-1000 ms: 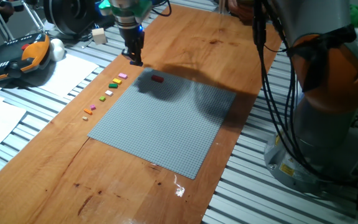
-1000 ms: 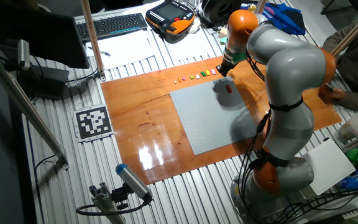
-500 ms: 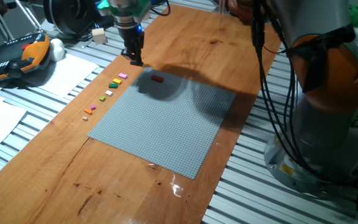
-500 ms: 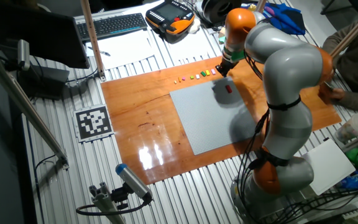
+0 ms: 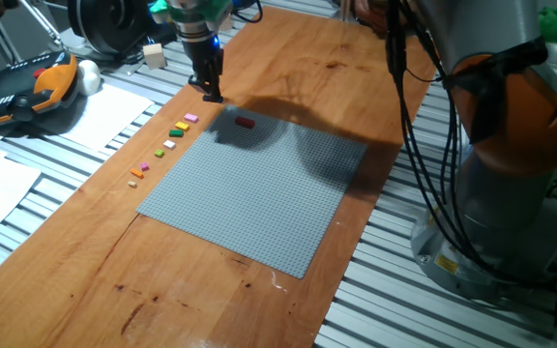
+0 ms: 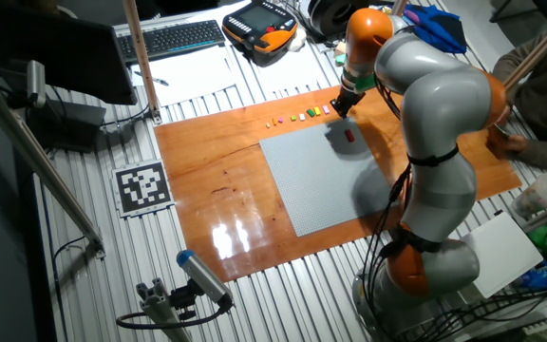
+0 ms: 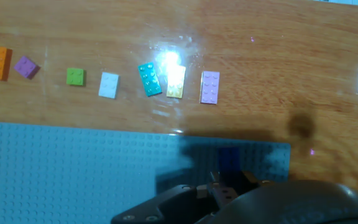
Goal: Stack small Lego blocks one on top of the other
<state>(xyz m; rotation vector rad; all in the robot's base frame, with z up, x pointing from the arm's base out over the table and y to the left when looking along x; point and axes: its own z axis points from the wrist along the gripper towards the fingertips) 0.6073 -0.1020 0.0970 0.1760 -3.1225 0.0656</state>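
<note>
The red brick (image 5: 246, 122) sits on the grey baseplate (image 5: 259, 193) near its far corner; it also shows in the other fixed view (image 6: 349, 136). My gripper (image 5: 208, 92) points down well above the baseplate's far corner, a short way left of the red brick, and appears in the other fixed view (image 6: 338, 108). In the hand view my gripper (image 7: 229, 177) is shut on a small blue brick (image 7: 229, 160), held over the baseplate's edge (image 7: 73, 168). The red brick is out of the hand view.
A row of small coloured bricks (image 5: 169, 137) lies on the wooden board along the baseplate's edge, including teal (image 7: 149, 79), yellow (image 7: 175, 81) and lilac (image 7: 209, 87). A teach pendant (image 5: 27, 87) and a wooden cube (image 5: 154, 55) lie beyond. The robot's base (image 5: 511, 145) stands at the right.
The gripper stays at the baseplate's far corner, still shut on the blue brick. Only the arm's upper links have shifted slightly.
</note>
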